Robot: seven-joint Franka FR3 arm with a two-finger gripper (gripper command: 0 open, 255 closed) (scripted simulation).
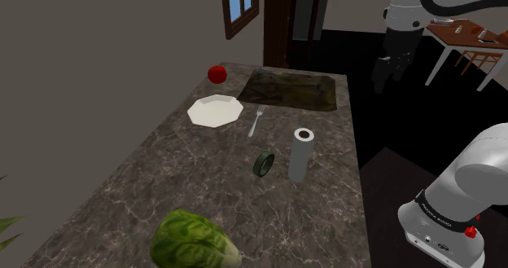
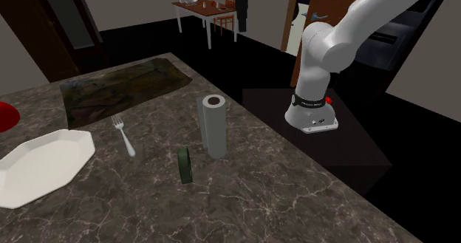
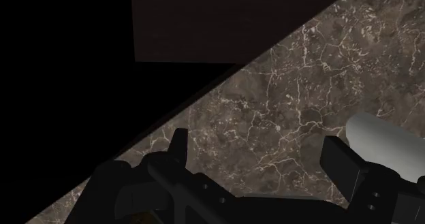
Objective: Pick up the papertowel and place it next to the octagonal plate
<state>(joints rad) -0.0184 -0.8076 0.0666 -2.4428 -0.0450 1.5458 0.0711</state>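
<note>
Hand (image 3: 257, 139) wide, empty, high over the bench (image 1: 163, 177) edge; paper towel (image 1: 301, 154) upright near that edge; a glancing approach could topple it off.

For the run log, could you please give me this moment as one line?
end effector: open, empty, raised | grey paper towel roll: upright on dark marbled counter, untouched

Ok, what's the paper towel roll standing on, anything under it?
The paper towel roll stands upright directly on the dark marbled counter. Nothing else shows around its base. Its bottom end is covered by the roll itself.
</note>
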